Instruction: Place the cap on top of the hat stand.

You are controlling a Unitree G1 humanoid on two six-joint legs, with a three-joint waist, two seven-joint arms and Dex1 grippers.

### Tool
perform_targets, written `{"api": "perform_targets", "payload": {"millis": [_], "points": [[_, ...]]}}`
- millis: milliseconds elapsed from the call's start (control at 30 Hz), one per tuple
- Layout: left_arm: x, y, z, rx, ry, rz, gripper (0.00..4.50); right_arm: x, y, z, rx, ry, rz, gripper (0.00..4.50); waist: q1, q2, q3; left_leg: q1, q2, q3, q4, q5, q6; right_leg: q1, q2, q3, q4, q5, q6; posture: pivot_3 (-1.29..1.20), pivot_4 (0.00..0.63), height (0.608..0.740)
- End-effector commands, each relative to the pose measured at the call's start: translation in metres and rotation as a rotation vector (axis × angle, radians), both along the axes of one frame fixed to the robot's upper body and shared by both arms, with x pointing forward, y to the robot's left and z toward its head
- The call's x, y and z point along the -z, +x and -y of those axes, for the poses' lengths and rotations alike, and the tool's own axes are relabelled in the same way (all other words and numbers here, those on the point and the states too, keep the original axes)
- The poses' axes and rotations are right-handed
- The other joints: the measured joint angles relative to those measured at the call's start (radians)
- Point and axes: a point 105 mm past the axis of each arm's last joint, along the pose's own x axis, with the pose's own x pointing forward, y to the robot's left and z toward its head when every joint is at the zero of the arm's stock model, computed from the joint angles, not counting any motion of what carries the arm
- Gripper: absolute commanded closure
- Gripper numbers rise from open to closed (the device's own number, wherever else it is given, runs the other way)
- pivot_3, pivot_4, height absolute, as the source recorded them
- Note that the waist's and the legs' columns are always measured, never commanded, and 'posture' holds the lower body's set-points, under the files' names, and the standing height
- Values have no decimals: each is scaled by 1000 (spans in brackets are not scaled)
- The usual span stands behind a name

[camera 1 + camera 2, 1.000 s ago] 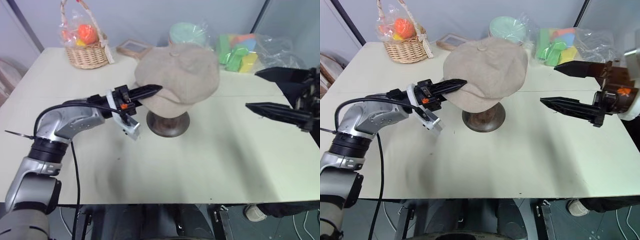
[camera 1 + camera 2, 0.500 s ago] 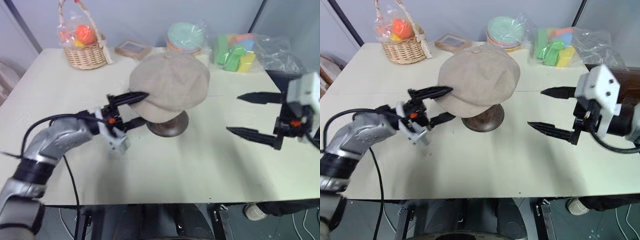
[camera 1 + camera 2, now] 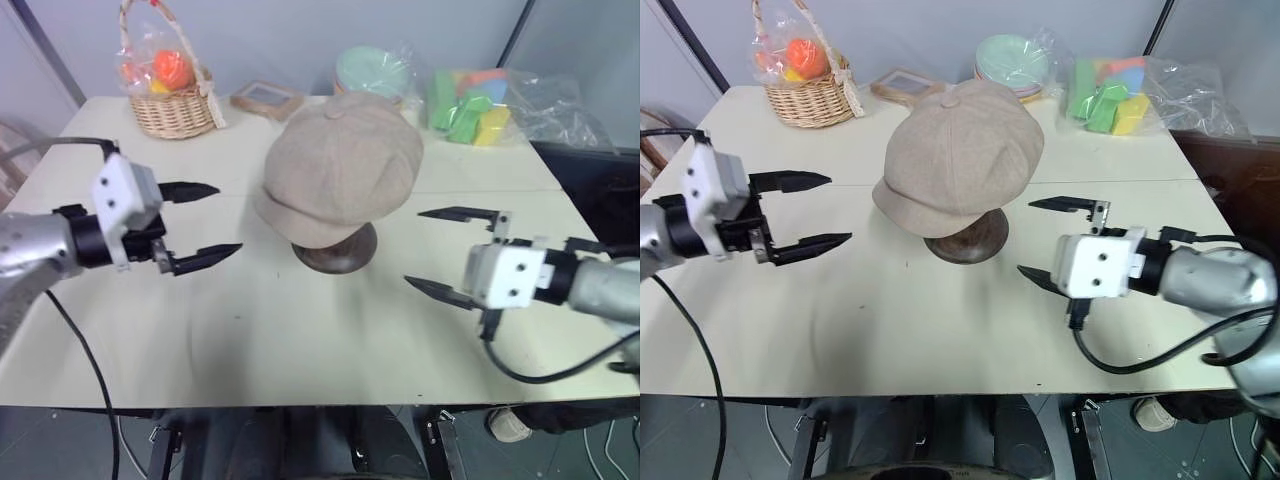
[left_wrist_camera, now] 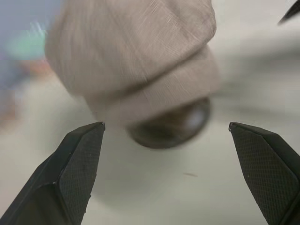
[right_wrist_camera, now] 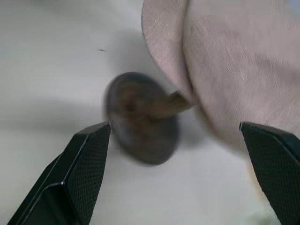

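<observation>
Beige cap (image 3: pixel 342 165) covers hat stand (image 3: pixel 335 252); right wrist view reveals its stem.

The pale cream table (image 3: pixel 940 330) carries the hat stand (image 3: pixel 966 240), whose dark round base sits near the middle, slightly toward the far edge. At the far left corner stands a wicker basket (image 3: pixel 818 98) (its contents wrapped in clear plastic). Along the far edge lie a small framed picture (image 3: pixel 902 84), a stack of pale green plates (image 3: pixel 1011 62) and a bag of coloured foam blocks (image 3: pixel 1120 92).
</observation>
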Motion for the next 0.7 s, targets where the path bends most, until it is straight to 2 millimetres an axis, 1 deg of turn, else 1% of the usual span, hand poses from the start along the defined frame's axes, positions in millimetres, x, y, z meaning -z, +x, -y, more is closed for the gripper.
{"api": "perform_targets", "payload": {"millis": [33,100,167,267,333,500,633,700], "points": [[-19,-20,-14,92,-7,-141,48,6,3,-20,-91,-41,267,0,-1,-2,1,0,-1,0,0,0,0,0,1,0,0,0,-1,0,150,740],[-31,-22,-25,90,-25,-198,48,18,3,-34,-172,-80,392,0,-1,-2,1,0,-2,1,0,0,0,-1,1,0,0,-1,-1,0,150,740],[-42,-19,-33,81,-57,-217,48,26,7,-46,-205,-53,487,0,-1,-2,1,0,-2,1,0,0,0,-2,1,0,1,-1,-1,0,150,740],[-50,-13,-38,64,-68,-203,48,33,12,-60,-234,1,575,0,-2,-2,1,0,-2,0,0,0,-1,-2,2,0,1,-1,-1,0,150,740],[-54,-12,-34,86,-66,-202,48,38,20,-73,-225,53,615,0,-3,-3,0,0,-3,0,0,0,-1,-2,1,1,2,0,-1,0,150,740],[-57,-18,-28,125,-32,-205,48,45,35,-94,-195,119,672,0,-16,-4,0,-1,-3,-1,0,1,-1,-2,2,1,3,0,-1,0,150,740],[-62,-16,-29,105,-41,-188,48,39,46,-101,-148,155,726,0,-24,-4,1,-1,-3,-2,0,1,-1,-2,2,1,4,0,-1,0,150,740],[-64,-16,-29,100,-46,-179,48,41,52,-104,-129,150,740,0,-25,-4,1,-1,-2,-2,-1,1,-1,-3,2,1,4,0,-1,0,150,740]]}}
